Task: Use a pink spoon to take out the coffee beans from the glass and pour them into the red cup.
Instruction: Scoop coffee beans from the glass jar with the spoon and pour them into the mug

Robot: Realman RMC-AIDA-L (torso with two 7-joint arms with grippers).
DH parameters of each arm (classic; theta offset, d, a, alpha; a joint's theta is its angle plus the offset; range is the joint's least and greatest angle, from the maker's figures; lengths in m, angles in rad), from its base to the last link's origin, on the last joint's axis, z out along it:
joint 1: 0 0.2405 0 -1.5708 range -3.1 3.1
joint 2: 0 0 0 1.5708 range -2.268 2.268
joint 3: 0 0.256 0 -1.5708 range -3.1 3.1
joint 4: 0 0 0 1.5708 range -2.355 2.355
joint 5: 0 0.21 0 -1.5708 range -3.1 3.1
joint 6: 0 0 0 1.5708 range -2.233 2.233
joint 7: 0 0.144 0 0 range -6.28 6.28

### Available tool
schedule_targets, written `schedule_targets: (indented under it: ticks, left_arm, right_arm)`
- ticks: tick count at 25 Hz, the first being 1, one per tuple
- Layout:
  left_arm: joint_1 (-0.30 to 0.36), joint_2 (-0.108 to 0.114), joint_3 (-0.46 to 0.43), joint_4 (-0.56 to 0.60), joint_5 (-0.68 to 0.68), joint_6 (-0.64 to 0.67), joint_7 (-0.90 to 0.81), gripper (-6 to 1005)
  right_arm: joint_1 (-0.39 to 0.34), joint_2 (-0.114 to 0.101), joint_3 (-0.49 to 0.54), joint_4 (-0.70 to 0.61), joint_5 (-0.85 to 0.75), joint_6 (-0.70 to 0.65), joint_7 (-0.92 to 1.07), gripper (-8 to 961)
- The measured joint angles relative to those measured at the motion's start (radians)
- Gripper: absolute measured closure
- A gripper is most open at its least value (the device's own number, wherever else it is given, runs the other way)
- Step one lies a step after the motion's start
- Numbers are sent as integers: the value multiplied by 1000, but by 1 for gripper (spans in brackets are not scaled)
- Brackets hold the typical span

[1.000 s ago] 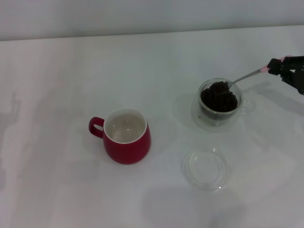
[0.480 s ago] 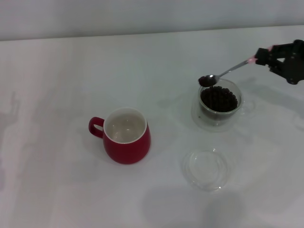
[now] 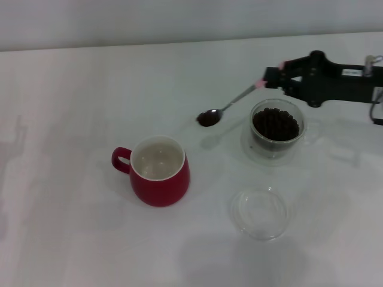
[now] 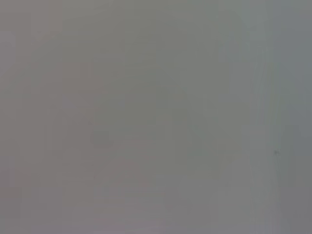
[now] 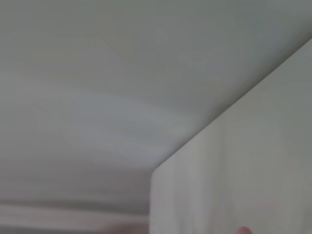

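In the head view my right gripper point(image 3: 276, 76) is shut on the pink handle of the pink spoon point(image 3: 233, 101), which hangs in the air left of the glass point(image 3: 276, 128). The spoon's silver bowl holds a small load of coffee beans point(image 3: 207, 118) and sits between the glass and the red cup point(image 3: 159, 170). More dark beans point(image 3: 275, 124) fill the glass. The red cup stands at centre left, handle to the left, white inside, with no beans visible in it. The left gripper shows in no view.
A shallow clear glass dish point(image 3: 260, 212) lies in front of the glass, right of the red cup. The white table point(image 3: 78, 107) stretches to a grey wall at the back. Both wrist views show only plain pale surfaces.
The right gripper has lifted the loaded spoon out of the glass and carried it leftward, toward the red cup. The arm now reaches farther into view.
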Motion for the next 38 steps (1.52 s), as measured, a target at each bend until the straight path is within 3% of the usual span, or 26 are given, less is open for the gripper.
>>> schedule_targets:
  ticks: [4, 5, 10, 19, 30, 38]
  left_arm:
    - [0, -2, 1, 0, 2, 0, 0, 331]
    - [0, -2, 1, 0, 2, 0, 0, 331]
    - [0, -4, 2, 1, 15, 0, 0, 331]
    - [2, -6, 1, 2, 23, -2, 0, 331]
    - [-4, -2, 2, 1, 23, -9, 2, 330]
    - [-9, -1, 1, 0, 23, -9, 7, 331]
  right_arm:
    - [26, 25, -21, 0, 0, -6, 0, 819]
    - [39, 54, -38, -5, 2, -4, -5, 819]
    - [46, 93, -83, -21, 9, 37, -23, 819]
    - [53, 103, -195, -15, 52, 129, -143, 818]
    - [43, 102, -358, -55, 260, 115, -524, 819]
    - [-5, 104, -452, -157, 335, 142, -674, 819]
